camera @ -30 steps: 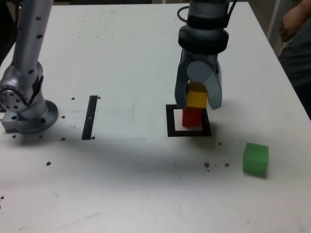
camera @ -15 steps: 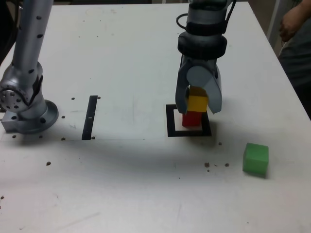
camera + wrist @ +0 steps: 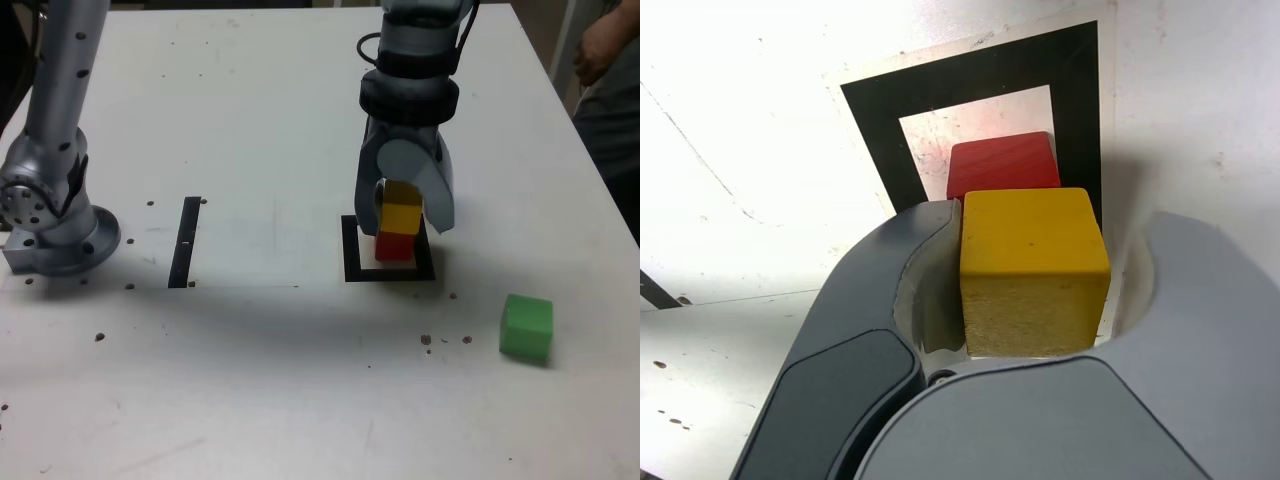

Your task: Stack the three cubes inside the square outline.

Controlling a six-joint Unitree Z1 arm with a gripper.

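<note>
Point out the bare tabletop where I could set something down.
Bare: between the black strip and the square outline; also left of the green cube in the exterior view. Crowded: the outline, with red and yellow cubes and gripper.

yellow cube: the matte wooden yellow block (image 3: 1032, 245), warm yellow on top, darker and brownish with fine mottling on one side
red cube: the matte red block (image 3: 1002, 163), plain deep red
green cube: the matte green block (image 3: 527, 327), brighter green on top, darker down the side
outline: the thick black square frame marking (image 3: 1077, 110), solid black around white with reddish-brown specks
strip: the thin straight black strip (image 3: 185, 242), black with small pale dots
tabletop: the smooth white table surface (image 3: 250, 390), white, dark brown spots
</note>
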